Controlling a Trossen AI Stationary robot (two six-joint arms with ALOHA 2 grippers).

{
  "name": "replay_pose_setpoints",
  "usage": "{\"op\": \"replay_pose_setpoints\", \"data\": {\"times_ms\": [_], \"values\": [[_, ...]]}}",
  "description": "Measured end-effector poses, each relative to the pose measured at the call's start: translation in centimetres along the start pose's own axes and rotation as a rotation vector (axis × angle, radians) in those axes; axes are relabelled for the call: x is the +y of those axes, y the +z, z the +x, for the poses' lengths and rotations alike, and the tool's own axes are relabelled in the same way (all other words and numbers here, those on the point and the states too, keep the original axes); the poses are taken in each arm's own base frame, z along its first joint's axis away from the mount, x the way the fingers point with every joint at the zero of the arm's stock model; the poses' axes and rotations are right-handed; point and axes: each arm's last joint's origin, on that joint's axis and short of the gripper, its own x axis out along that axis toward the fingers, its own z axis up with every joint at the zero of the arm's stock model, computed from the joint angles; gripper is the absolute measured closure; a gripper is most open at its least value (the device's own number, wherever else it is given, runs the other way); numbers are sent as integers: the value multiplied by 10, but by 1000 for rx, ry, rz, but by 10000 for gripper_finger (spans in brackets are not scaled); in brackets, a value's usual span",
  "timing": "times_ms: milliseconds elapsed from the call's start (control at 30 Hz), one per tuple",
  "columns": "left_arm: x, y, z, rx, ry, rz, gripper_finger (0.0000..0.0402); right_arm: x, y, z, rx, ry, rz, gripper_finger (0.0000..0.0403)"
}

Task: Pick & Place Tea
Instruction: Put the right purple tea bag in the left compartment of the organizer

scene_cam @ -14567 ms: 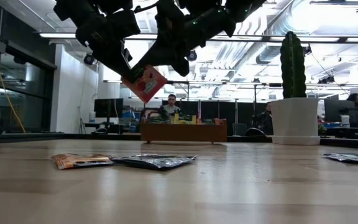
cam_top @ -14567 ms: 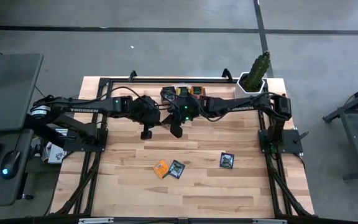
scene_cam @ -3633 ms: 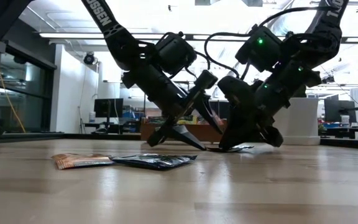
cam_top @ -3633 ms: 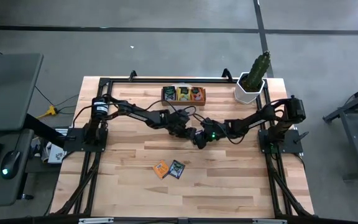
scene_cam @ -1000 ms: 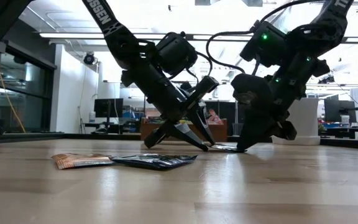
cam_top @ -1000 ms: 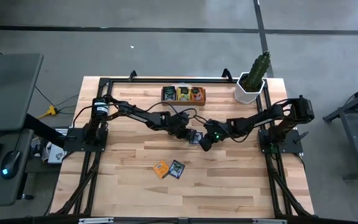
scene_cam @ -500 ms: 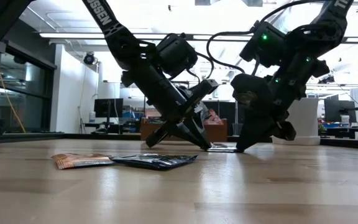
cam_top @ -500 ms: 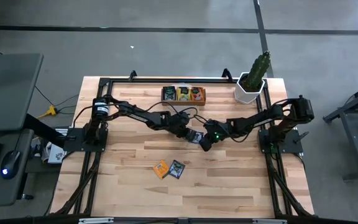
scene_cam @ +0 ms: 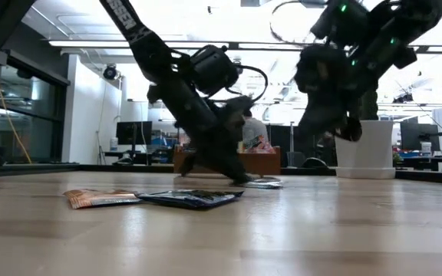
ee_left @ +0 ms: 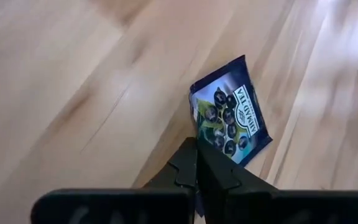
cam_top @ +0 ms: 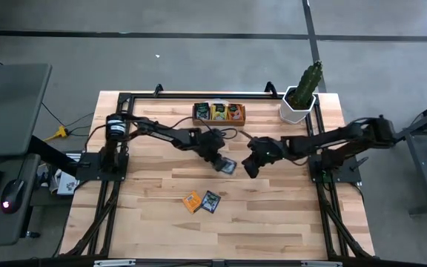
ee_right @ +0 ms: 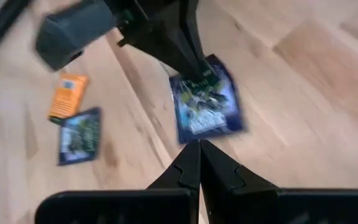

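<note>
A dark blue tea sachet (cam_top: 227, 166) (ee_left: 230, 118) (ee_right: 207, 104) lies on the wooden table near its middle, and my left gripper (cam_top: 219, 162) (scene_cam: 238, 176) (ee_left: 196, 152), slanting down, is shut on it. My right gripper (cam_top: 250, 170) (scene_cam: 347, 132) (ee_right: 199, 149) hangs shut above the table, just right of the sachet, touching nothing. An orange sachet (cam_top: 191, 201) (ee_right: 68, 96) and another dark sachet (cam_top: 211, 201) (ee_right: 79, 135) lie flat side by side nearer the near edge. My left gripper pinches the dark blue sachet between its two fingers at the edge (ee_left: 199, 138) facing the table's left. The fingers (ee_right: 190, 65) slant down from the upper left. The rest of the sachet (scene_cam: 263, 182) lies on the table.
The brown wooden tray (cam_top: 219, 112) (scene_cam: 225, 162) with sachets in its compartments stands at the far edge. A cactus in a white pot (cam_top: 301, 100) (scene_cam: 363, 146) stands at the far right corner. Bare wood lies between the held sachet and the two loose ones.
My left gripper, open around the dark blue sachet a second ago, has shut on its edge. My right gripper, whose tips were down at the sachet, has risen clear and drawn back toward the table's right. The sachet has stayed on the table.
</note>
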Motion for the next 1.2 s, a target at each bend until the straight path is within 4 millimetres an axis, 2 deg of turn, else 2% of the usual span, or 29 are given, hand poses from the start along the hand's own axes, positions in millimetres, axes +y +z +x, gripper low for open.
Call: {"op": "replay_pose_setpoints", "data": {"times_ms": [167,400,600,733,933,1200], "values": [[2,-1,-29,143,97,173,401,7,7,-18,-62,46,-27,402],[-35,26,-85,257,296,567,401,9,9,-24,-95,46,-13,402],[-58,50,-131,357,568,865,401,14,3,-22,-78,58,-9,399],[-51,64,-148,376,641,904,401,17,0,-22,-86,51,-5,401],[-23,80,-166,429,650,856,401,21,-4,-22,-106,33,5,400],[5,95,-178,443,622,863,401,22,-5,-22,-128,13,23,398]]}}
